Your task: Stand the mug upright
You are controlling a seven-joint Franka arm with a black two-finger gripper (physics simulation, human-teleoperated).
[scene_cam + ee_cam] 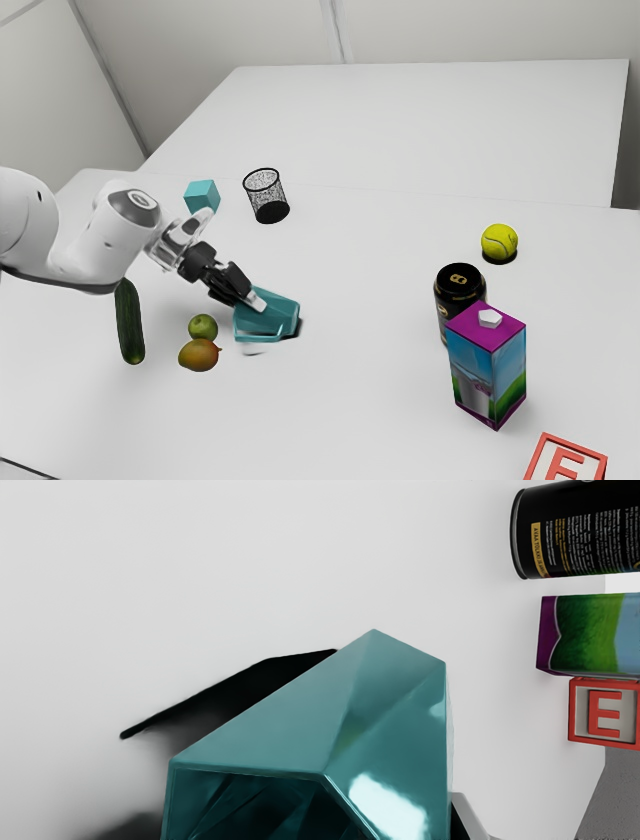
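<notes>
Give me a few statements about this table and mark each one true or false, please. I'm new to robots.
1. The gripper is at the mug. True.
2. The mug stands upright on its base. False: it is tipped over.
3. The cube sits inside the mesh cup. False: it is beside the cup.
4. The block bears the letter E. True.
5. The ball touches the cucumber. False: they are far apart.

The mug (266, 322) lies between the mango (199, 355) and the can (460, 284), the carton (488, 372) beside the can.
</notes>
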